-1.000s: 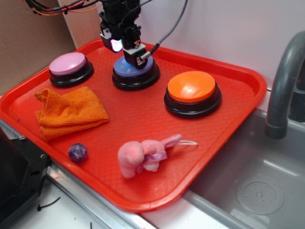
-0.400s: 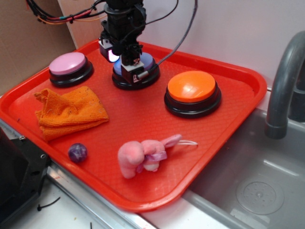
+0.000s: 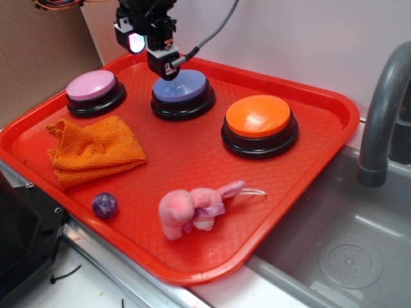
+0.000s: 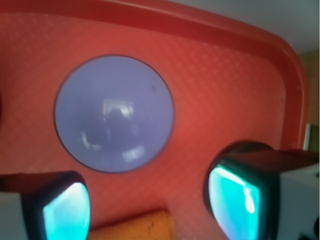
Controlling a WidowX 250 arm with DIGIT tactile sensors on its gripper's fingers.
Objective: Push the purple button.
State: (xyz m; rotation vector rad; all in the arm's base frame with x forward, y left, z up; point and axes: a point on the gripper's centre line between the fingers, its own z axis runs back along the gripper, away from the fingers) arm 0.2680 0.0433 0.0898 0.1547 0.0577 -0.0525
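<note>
red tray (image 3: 321,102) | 3 buttons: purple button (image 3: 182,86), pink, orange | 1 tool (image 3: 162,70)

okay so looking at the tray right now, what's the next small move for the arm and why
Probably keep lifting up and back away from the purple button. The pincer hangs above the button's back-left edge, clear of the dome, and the wrist view shows the whole dome uncovered, so nothing is pressing it now.
</note>
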